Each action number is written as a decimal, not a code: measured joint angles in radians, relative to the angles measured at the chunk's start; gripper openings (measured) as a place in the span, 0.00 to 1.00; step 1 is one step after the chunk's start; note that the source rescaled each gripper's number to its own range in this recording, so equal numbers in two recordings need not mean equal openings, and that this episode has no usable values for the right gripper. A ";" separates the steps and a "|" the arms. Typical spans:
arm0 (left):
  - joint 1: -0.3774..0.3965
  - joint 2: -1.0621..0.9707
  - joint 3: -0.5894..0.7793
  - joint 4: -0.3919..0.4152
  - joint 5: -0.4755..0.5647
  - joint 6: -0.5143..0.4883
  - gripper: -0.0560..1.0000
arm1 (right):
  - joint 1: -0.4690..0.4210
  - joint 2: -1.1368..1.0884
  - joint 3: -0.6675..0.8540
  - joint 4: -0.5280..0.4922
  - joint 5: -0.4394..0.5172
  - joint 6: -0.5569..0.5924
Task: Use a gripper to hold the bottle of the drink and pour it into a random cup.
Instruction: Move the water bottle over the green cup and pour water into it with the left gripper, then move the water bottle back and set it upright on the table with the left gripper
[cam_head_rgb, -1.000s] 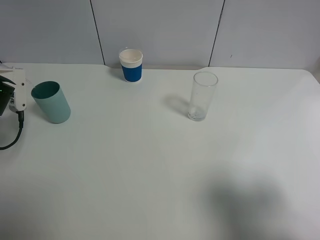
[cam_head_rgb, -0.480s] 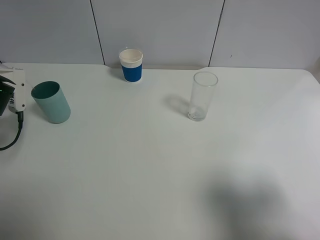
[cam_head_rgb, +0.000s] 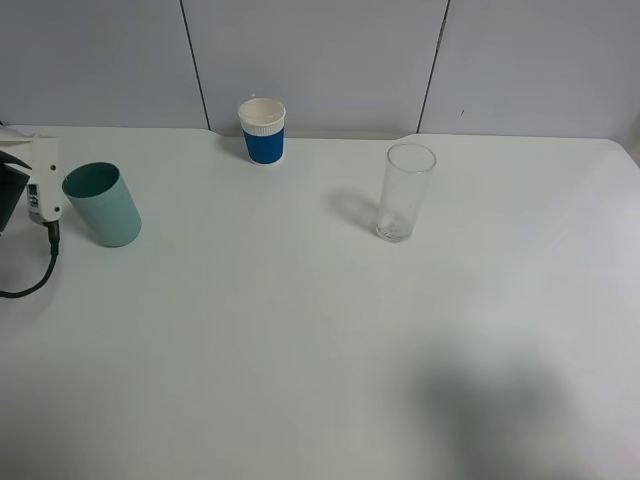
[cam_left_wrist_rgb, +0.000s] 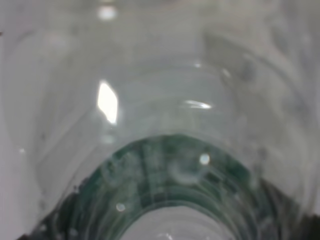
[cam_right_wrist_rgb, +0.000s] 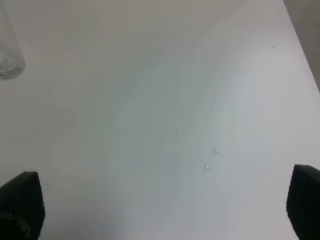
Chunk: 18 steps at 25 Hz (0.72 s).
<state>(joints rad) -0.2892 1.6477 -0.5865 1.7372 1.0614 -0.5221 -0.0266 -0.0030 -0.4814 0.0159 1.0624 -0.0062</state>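
Your left claw (cam_head_rgb: 42, 178), white-bodied at the edge of the white table (cam_head_rgb: 300, 330), is clamped shut on the small clear plastic bottle with a dark green label (cam_left_wrist_rgb: 170, 170), which fills its wrist view. The plain teal-green tumbler (cam_head_rgb: 102, 205) stands just beside that claw. Your right claw (cam_right_wrist_rgb: 160, 210) hangs wide open, holding nothing, with the tall clear glass (cam_right_wrist_rgb: 9, 50) well apart from it.
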 joint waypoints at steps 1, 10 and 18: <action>0.000 0.000 0.000 0.000 -0.016 -0.025 0.05 | 0.000 0.000 0.000 0.000 0.000 0.000; 0.000 -0.114 0.000 0.000 -0.299 -0.281 0.05 | 0.000 0.000 0.000 0.000 0.000 0.000; 0.000 -0.296 0.000 -0.057 -0.562 -0.396 0.05 | 0.000 0.000 0.000 0.000 0.000 0.000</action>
<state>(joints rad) -0.2892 1.3522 -0.5865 1.6805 0.4993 -0.9177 -0.0266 -0.0030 -0.4814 0.0159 1.0624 -0.0062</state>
